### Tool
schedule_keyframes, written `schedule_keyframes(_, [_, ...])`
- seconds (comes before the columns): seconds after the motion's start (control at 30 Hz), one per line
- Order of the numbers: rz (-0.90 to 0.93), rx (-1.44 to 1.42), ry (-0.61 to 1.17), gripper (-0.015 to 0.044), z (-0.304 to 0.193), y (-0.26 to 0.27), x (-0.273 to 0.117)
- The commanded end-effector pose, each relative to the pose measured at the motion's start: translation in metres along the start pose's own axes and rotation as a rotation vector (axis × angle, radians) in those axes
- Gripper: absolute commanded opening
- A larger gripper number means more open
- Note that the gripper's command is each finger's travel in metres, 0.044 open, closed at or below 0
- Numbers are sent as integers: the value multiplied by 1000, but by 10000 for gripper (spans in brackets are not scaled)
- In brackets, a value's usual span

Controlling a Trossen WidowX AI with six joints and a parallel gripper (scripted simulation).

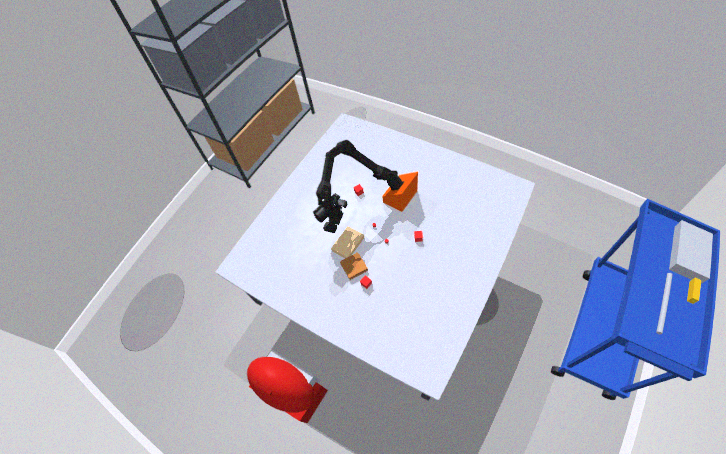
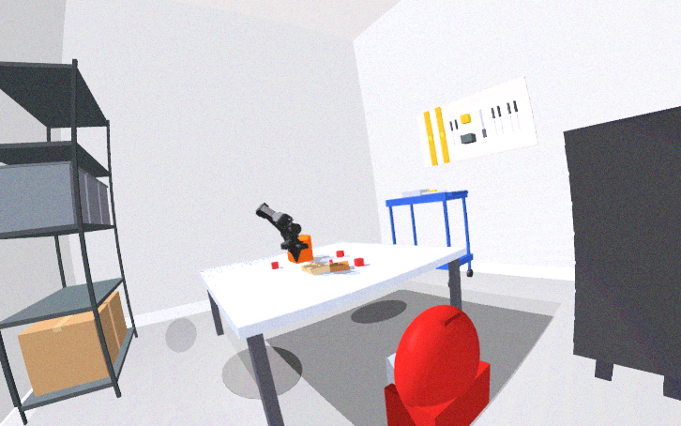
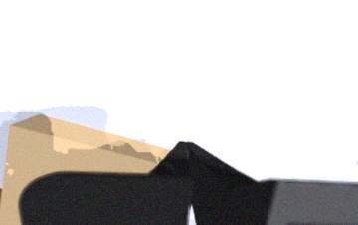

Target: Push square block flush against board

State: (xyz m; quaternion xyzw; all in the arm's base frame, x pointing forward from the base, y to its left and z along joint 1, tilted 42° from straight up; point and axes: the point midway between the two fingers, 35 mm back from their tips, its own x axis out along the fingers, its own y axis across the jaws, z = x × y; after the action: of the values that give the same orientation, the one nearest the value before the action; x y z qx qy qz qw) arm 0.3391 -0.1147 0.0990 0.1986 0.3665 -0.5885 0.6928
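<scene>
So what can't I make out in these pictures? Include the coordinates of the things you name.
- Wrist view: the near part of the pale board (image 1: pixel 345 244) (image 2: pixel 314 268) (image 3: pixel 30 149), behind the gripper (image 1: pixel 330 230) (image 2: pixel 296 260) (image 3: pixel 184 148) and past the frame edge.
- Top view: whether the brown block (image 1: pixel 353 266) (image 2: pixel 340 266) fully meets the board; too small.
- Exterior view: tool markings on the wall panel (image 2: pixel 527 135); too small.

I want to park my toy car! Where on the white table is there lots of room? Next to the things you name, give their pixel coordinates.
Lots of room lies between the right-hand red cube (image 1: pixel 418 236) (image 2: pixel 358 262) and the table's front corner in the top view. It's crowded around the pale board (image 1: pixel 346 242) (image 2: pixel 315 268) (image 3: pixel 30 154), brown block (image 1: pixel 353 266) (image 2: pixel 339 266) and pincer (image 1: pixel 330 229) (image 2: pixel 296 259) (image 3: pixel 184 148).
</scene>
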Motion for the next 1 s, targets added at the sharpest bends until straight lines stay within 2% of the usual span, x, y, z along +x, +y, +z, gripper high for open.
schedule_keyframes(0.0, [-6, 51, -2, 0, -8, -8, 2])
schedule_keyframes(0.17, [-6, 72, -1, 0, -8, -7, 8])
schedule_keyframes(0.37, [-6, 240, -4, 0, -8, -8, 55])
schedule_keyframes(0.97, [-6, 245, -2, 0, -17, -5, 57])
